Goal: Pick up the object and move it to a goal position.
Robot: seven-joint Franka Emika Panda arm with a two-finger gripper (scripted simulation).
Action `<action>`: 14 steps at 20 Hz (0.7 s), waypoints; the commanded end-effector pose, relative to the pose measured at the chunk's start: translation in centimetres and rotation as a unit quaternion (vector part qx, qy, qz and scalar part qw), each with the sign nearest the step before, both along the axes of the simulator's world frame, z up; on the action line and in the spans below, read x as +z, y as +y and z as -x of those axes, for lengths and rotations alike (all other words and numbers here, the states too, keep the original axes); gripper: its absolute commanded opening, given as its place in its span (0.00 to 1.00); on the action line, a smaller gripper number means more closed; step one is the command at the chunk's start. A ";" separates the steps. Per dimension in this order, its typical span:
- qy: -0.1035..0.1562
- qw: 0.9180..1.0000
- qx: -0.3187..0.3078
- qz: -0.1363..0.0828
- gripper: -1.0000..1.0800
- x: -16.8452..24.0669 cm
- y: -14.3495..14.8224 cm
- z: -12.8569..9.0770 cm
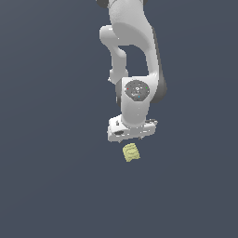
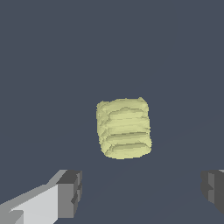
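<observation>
The object (image 1: 131,152) is a small pale yellow-green lump with a ridged, wavy surface, lying on the dark grey floor just below the white gripper hand in the exterior view. In the wrist view the object (image 2: 124,127) lies beyond the fingers, roughly centred between them. My gripper (image 2: 140,192) is open and empty; its two grey fingertips (image 2: 70,192) stand wide apart, wider than the object. In the exterior view the gripper (image 1: 131,135) is above the object and its fingers are hidden behind the hand.
The white Panda arm (image 1: 132,56) reaches down from the top of the exterior view. The flat dark grey floor (image 1: 46,162) fills everything around.
</observation>
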State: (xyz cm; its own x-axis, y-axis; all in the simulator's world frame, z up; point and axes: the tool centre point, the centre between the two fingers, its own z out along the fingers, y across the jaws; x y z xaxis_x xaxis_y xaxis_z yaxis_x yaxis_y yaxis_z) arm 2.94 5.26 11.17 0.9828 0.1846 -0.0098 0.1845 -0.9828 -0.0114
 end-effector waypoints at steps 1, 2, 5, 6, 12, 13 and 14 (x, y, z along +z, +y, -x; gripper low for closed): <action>-0.002 1.000 0.019 0.002 0.96 -0.7 0.3 -0.9; -0.003 1.000 0.025 0.002 0.96 -1.0 0.5 -1.2; -0.005 0.999 0.039 0.003 0.96 -1.6 0.7 -1.9; -0.005 0.999 0.042 0.004 0.96 -1.7 0.8 -2.0; -0.005 0.999 0.048 0.004 0.96 -2.0 0.9 -2.3; -0.005 0.999 0.048 0.004 0.96 -2.1 0.9 -2.3; -0.005 0.999 0.048 0.004 0.96 -2.2 0.9 -2.3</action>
